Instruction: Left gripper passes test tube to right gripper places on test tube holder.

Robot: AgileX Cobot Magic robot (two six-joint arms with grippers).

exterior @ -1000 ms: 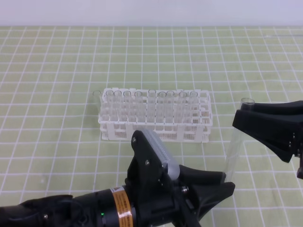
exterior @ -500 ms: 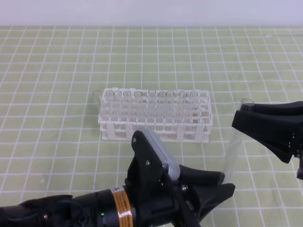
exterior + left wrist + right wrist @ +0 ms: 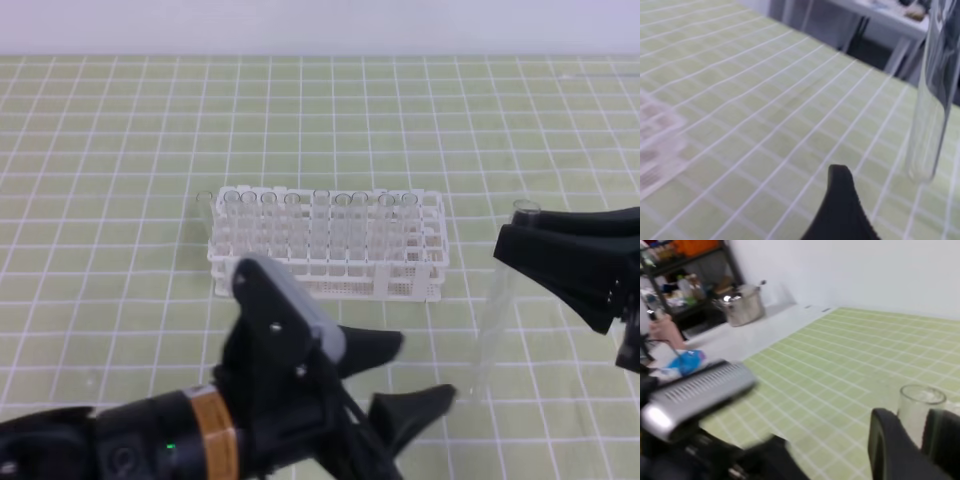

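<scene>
Clear glass marks the test tube (image 3: 497, 300), which stands nearly upright to the right of the test tube holder (image 3: 328, 285), its open rim up and its rounded bottom hanging above the tabletop (image 3: 120, 150). The right hand (image 3: 505, 250) grips it near the rim, the black fingers (image 3: 887, 450) closed narrow on either side of the glass, as the right wrist view shows. The left hand (image 3: 420, 375) sits in front of the holder, below and to the left of the tube, its two fingers spread wide and apart from the glass; nothing lies between them. In the left wrist view one black fingertip (image 3: 842, 210) points up beside the tube's lower end without touching it.

The white lattice holder stands on the green gridded tabletop, many clear tubes (image 3: 340, 225) upright in its holes. One more tube (image 3: 204, 210) stands just beside the holder's left end.
</scene>
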